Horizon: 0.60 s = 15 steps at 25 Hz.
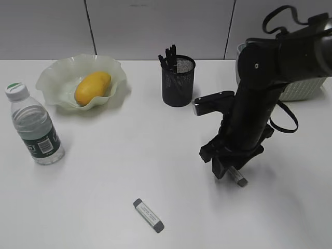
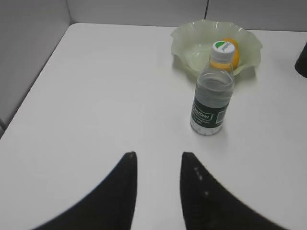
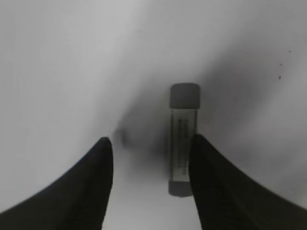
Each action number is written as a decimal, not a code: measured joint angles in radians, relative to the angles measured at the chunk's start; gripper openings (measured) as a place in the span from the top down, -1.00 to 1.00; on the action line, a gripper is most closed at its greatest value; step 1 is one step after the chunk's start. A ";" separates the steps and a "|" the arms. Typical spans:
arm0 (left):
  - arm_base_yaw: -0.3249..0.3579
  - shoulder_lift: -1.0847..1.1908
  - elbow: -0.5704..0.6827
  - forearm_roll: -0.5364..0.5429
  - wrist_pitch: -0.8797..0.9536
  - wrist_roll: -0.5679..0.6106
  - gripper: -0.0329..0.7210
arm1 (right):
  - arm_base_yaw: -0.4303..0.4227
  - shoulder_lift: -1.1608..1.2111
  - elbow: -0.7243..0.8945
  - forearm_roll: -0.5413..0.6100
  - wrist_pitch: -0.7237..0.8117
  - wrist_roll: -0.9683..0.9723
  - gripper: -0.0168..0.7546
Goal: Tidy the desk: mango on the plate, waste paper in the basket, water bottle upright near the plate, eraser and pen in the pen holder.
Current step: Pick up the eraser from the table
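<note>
Right pincer (image 3: 151,163) released, spread around a grey-capped white rectangular eraser (image 3: 183,139) lying on the white worktop (image 1: 129,155); left pincer (image 2: 158,177) parted, empty.

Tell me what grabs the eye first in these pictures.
The black right arm dominates the right side of the desk, its open claw lowered over a grey-and-white eraser lying beside one finger. At back left, the yellow mango sits in the ruffled green plate, with the water bottle upright in front. A second eraser lies front centre.
</note>
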<state>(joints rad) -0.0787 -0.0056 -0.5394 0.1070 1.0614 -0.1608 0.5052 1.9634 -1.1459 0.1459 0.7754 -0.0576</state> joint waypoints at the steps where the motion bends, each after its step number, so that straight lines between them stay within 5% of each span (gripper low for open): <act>1: 0.000 0.000 0.000 0.000 0.000 0.000 0.29 | 0.002 0.023 -0.006 -0.019 0.001 0.011 -0.12; 6: 0.000 0.000 0.000 0.000 0.000 0.000 0.29 | 0.001 0.069 -0.009 -0.078 -0.016 0.032 -0.08; 12: 0.000 0.000 0.000 0.000 0.000 0.000 0.29 | 0.001 0.081 -0.012 -0.122 -0.077 0.033 0.53; 15: 0.000 -0.001 0.000 0.000 0.000 0.000 0.29 | 0.001 0.073 -0.012 -0.130 -0.138 0.025 0.53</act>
<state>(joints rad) -0.0787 -0.0063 -0.5394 0.1070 1.0614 -0.1608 0.5064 2.0362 -1.1577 0.0163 0.6374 -0.0330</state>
